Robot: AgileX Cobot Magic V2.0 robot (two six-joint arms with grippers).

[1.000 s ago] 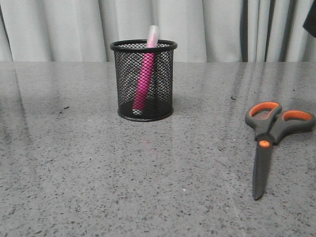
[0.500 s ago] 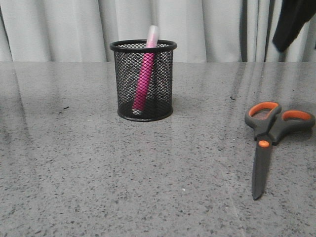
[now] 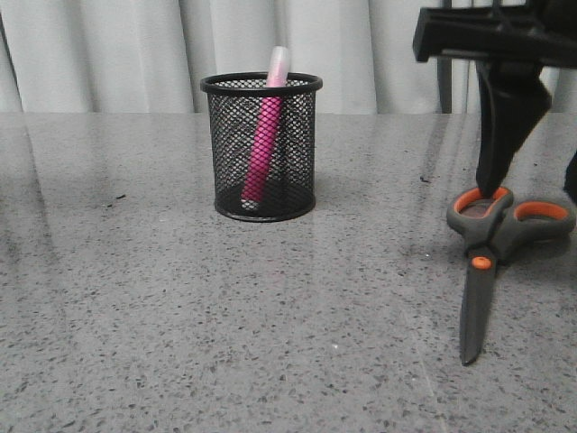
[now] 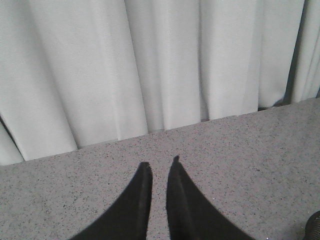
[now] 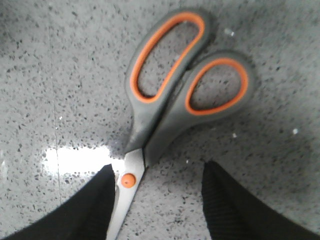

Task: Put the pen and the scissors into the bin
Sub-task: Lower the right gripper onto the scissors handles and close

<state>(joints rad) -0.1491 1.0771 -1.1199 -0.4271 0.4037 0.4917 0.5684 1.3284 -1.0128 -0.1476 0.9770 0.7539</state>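
Note:
The bin (image 3: 261,149) stands on the table left of centre, with the pen (image 3: 264,144) leaning inside it, cap above the rim. The scissors (image 3: 491,262) lie flat on the table at the right, handles away from me, blades toward me. My right gripper (image 3: 532,189) is open and hangs just above the handles; one finger (image 3: 505,126) shows fully, the other is cut off by the frame edge. In the right wrist view the gripper (image 5: 157,167) is open around the scissors (image 5: 170,100) near the orange pivot. My left gripper (image 4: 160,164) is shut and empty, and is out of the front view.
The grey speckled table (image 3: 180,316) runs back to a white curtain (image 3: 135,54). A dark round edge (image 4: 315,227) shows at the corner of the left wrist view.
My right gripper has come down from the upper right to just above the scissors' handles. The scissors, bin and pen have not moved.

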